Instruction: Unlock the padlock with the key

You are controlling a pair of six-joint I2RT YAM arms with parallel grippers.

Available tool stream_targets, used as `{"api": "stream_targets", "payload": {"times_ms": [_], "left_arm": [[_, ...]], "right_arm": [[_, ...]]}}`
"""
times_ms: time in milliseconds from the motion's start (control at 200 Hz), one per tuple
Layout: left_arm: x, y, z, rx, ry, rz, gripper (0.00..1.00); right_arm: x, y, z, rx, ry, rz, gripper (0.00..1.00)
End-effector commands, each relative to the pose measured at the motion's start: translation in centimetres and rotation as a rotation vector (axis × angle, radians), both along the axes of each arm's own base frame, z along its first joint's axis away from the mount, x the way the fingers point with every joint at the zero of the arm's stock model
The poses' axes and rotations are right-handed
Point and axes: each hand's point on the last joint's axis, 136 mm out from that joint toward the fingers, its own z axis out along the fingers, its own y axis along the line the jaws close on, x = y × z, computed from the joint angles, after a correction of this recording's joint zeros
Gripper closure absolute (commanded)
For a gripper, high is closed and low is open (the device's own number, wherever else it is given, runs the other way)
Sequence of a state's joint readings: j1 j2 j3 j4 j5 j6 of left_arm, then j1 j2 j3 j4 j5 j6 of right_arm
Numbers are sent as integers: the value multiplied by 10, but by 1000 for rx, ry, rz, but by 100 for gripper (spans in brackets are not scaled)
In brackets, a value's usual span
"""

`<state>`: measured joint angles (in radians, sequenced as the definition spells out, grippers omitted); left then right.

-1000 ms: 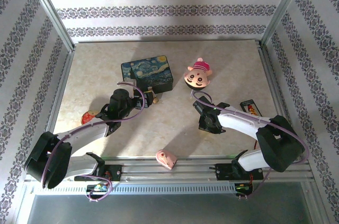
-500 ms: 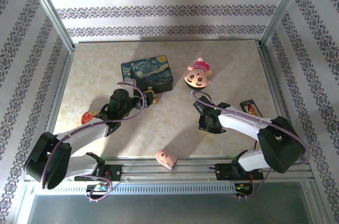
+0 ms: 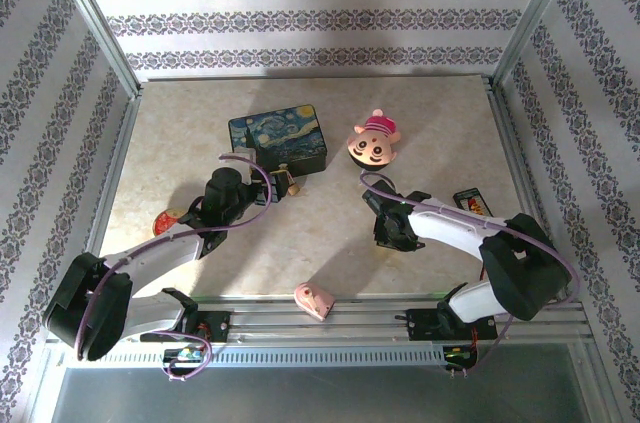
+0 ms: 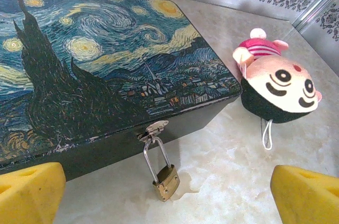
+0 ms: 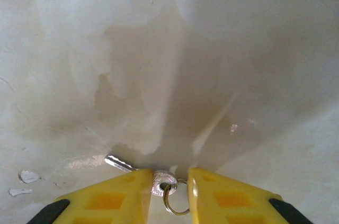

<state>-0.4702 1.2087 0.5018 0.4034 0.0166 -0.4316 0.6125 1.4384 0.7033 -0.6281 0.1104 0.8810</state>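
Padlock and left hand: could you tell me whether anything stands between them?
Nothing visible does. The padlock hangs from the box's clasp, and only bare table lies between it and the open left hand.

A starry-night painted box (image 3: pixel 279 136) sits beside a plush head (image 3: pixel 372 143), a pink wedge (image 3: pixel 314 299) well apart.

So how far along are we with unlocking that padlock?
Done: nothing yet; the padlock hangs shut from the clasp of the box. In hand: the right pincer straddles the key, which lies flat on the table. To do: lift the key, insert it, turn it.
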Motion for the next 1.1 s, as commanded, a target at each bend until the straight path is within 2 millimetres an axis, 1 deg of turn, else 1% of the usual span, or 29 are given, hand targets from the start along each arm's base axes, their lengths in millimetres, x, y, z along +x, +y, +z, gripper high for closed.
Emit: {"api": "stream_targets", "payload": {"times_ms": [0,185,350,425,530,620,880,989,1094], "left_arm": [[1,-1,15,-20,-42,11,1],[0,1,15,-17,-44,16,1],[0,1,16,-14,-45,16,1],[0,2,16,-14,-46,18,1],[0,1,17,-15,-47,16,1],[0,1,17,-16,-45,16,1],[1,1,17,-19,-46,18,1],[1,0,18,-17,-49,14,1],[2,0,20,-19,-54,15,1]], "right_arm": [[-10,-1,-4,-13,53,20,71],[-8,5,2,25,40,28,62],[-10,2,-2,32,44,21,61],[-12,1,-5,38,49,17,64],[-10,6,-6,65,39,25,67],[-8,10,-4,88,29,28,72],[-8,9,2,94,15,16,76],[-6,10,6,100,4,17,83],[-6,9,10,99,-3,17,85]]}}
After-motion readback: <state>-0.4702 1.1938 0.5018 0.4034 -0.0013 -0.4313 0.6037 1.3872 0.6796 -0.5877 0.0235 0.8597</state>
